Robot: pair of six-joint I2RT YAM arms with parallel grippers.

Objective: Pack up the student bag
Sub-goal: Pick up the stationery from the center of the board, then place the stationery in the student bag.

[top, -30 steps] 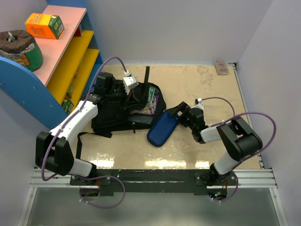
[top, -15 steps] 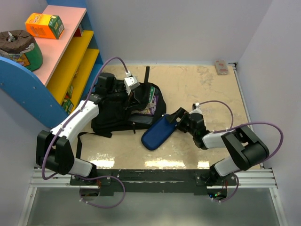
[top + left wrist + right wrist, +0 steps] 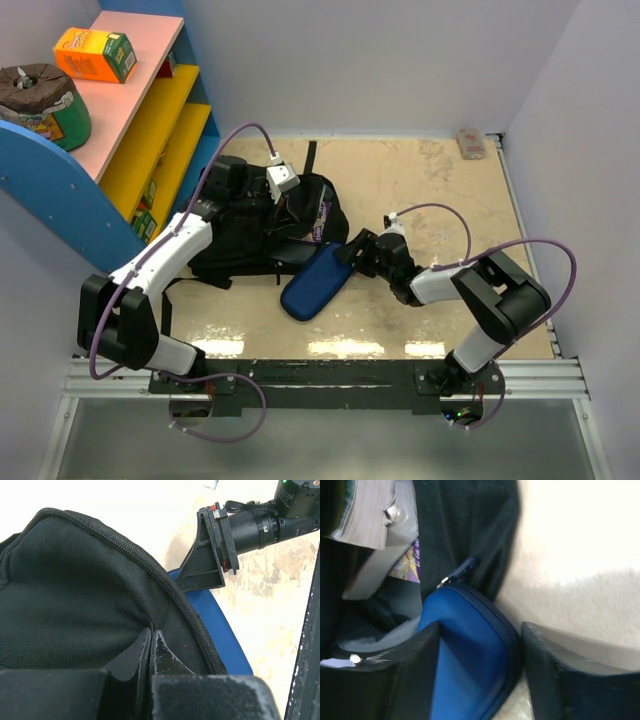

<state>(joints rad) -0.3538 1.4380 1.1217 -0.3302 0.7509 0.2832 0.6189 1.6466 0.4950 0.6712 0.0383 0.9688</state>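
Note:
The student bag point(image 3: 240, 235), black and floppy, lies left of the table's middle with books point(image 3: 370, 515) showing in its open mouth. My left gripper point(image 3: 151, 632) is shut on a fold of the bag's fabric point(image 3: 75, 590) at the rim of the opening. A blue pencil case point(image 3: 312, 282) lies slanted against the bag's right edge. My right gripper point(image 3: 480, 635) straddles the case's upper end point(image 3: 470, 650), one finger pressed on each side of it, just outside the bag's mouth point(image 3: 465, 525).
A blue, pink and yellow shelf unit point(image 3: 150, 110) stands at the left with an orange box point(image 3: 95, 53) on top. A small tan object point(image 3: 470, 142) lies at the far right corner. White walls close in the back and right.
My right gripper has pushed the pencil case leftward toward the bag and its jaws have narrowed onto it. The left gripper holds the bag fabric as before.

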